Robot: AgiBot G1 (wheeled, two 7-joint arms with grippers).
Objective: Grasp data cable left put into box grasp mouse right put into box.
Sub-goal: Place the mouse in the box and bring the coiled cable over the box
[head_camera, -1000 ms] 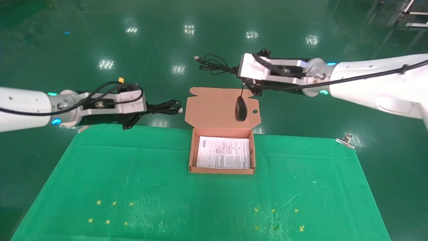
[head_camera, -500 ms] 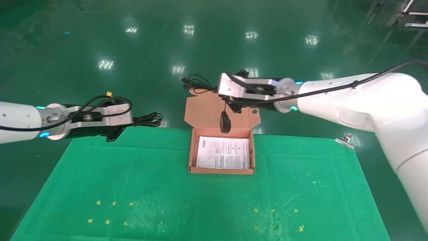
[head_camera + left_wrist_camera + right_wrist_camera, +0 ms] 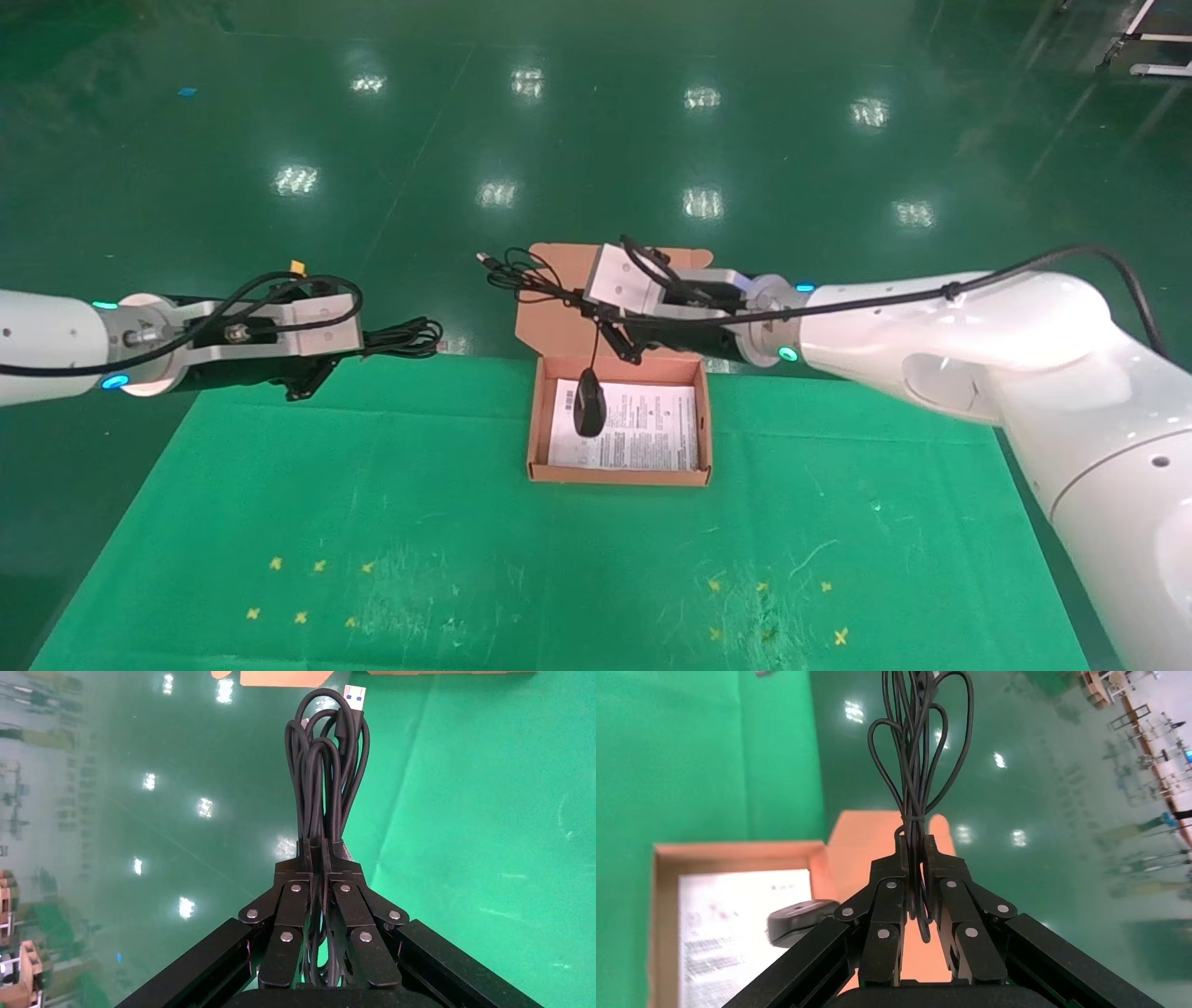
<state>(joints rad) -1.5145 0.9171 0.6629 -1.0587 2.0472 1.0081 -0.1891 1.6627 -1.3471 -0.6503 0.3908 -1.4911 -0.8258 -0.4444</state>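
The cardboard box [image 3: 617,475] stands open on the green cloth, its lid [image 3: 549,326] folded back. My right gripper [image 3: 587,309] hovers over the lid, shut on the mouse's bundled cord [image 3: 517,272]. The black mouse [image 3: 589,403] dangles from that cord just over the white sheet [image 3: 643,429] inside the box. In the right wrist view the gripper [image 3: 916,846] pinches the cord loops [image 3: 919,748], with the mouse [image 3: 800,920] over the box [image 3: 736,852]. My left gripper [image 3: 358,337] hangs at the cloth's far left edge, shut on the data cable [image 3: 405,335]. The left wrist view shows this gripper [image 3: 321,850] holding the looped cable [image 3: 327,762].
The green cloth [image 3: 372,485] covers the table, with yellow cross marks near the front left [image 3: 317,566] and front right [image 3: 764,587]. The glossy green floor [image 3: 596,140] lies beyond the table's far edge.
My right arm has swung toward me and down, carrying the mouse from in front of the lid to just over the box's sheet. My left arm has drawn back a little leftward with the cable.
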